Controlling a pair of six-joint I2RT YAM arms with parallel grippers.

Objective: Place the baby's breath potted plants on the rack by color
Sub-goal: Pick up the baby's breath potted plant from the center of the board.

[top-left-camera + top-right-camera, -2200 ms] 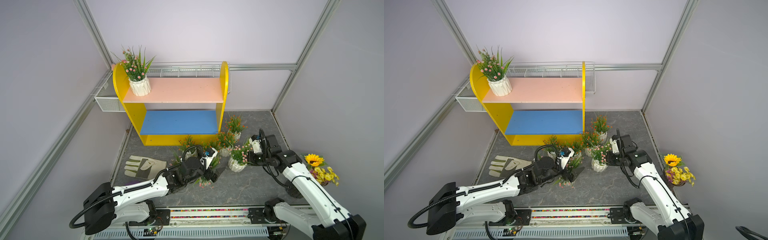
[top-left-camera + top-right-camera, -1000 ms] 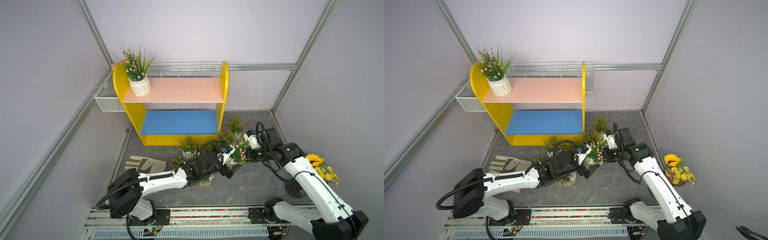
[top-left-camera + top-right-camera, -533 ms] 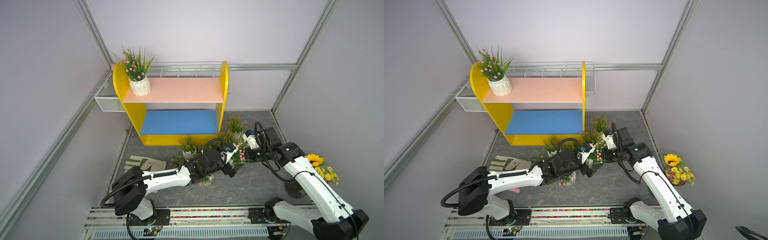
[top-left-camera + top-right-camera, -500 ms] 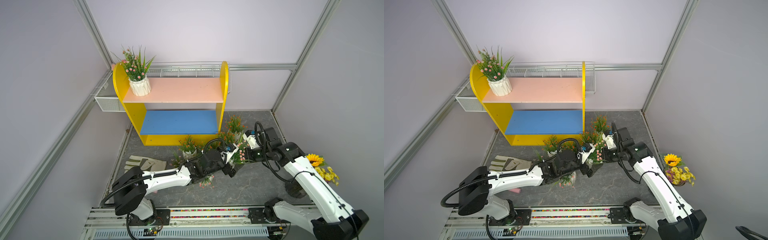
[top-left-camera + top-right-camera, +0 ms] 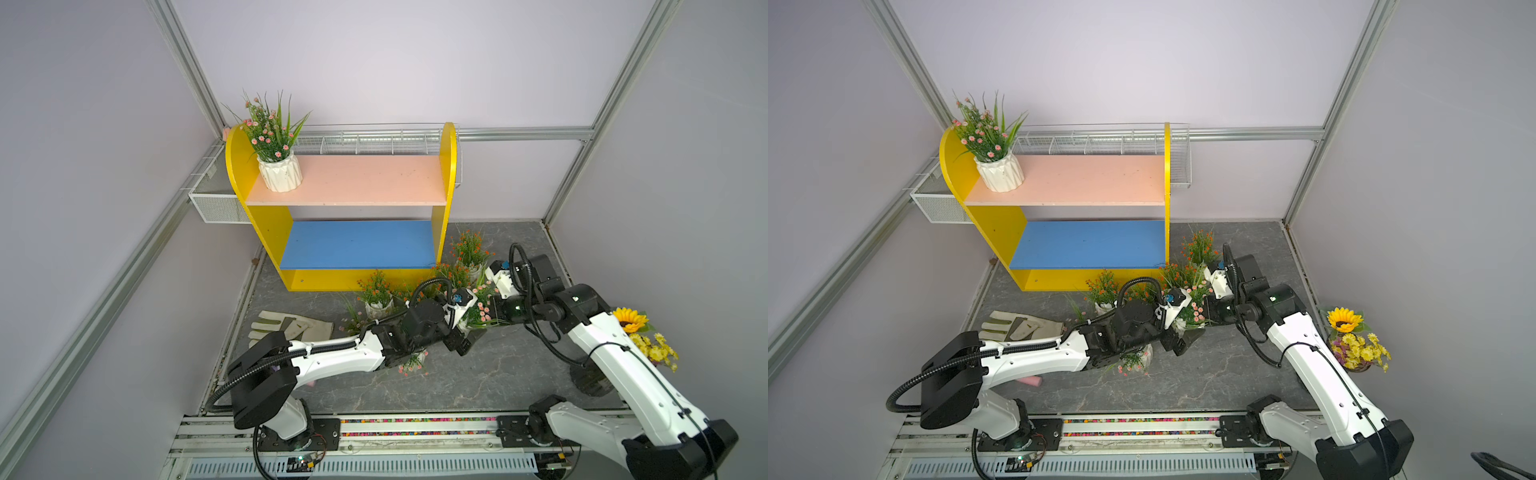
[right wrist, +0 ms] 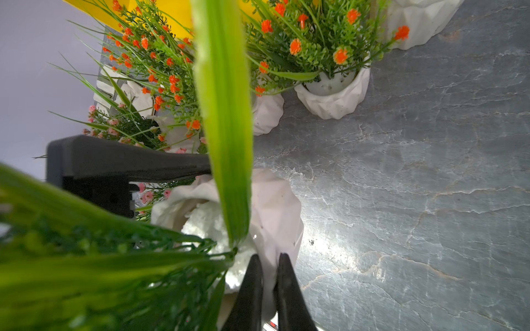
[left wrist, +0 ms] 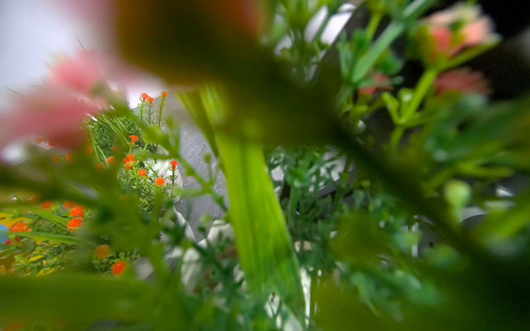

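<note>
A pink-blossom baby's breath plant point(image 5: 482, 309) point(image 5: 1196, 309) hangs tilted just above the floor, right of the yellow rack point(image 5: 266, 232). My right gripper point(image 6: 269, 269) is shut on the rim of its white faceted pot point(image 6: 275, 212). My left gripper point(image 5: 463, 332) point(image 5: 1179, 332) reaches the same pot from the left. One of its black fingers point(image 6: 129, 163) lies against the pot's side; its other finger is hidden. Foliage fills the left wrist view. Another pink plant point(image 5: 279, 176) stands on the pink upper board. Orange plants point(image 5: 469, 253) point(image 5: 376, 291) point(image 6: 329, 86) stand by the rack's foot.
A pink plant point(image 5: 413, 361) lies on the floor under my left arm. A work glove point(image 5: 291, 326) lies to the left. A sunflower bouquet point(image 5: 640, 336) stands at the right wall. White wire baskets point(image 5: 374, 141) point(image 5: 216, 203) hang behind the rack.
My left arm has reached rightwards past the floor plants to the pot held by my right gripper. The right arm has lifted the pot a little and brought it left.
</note>
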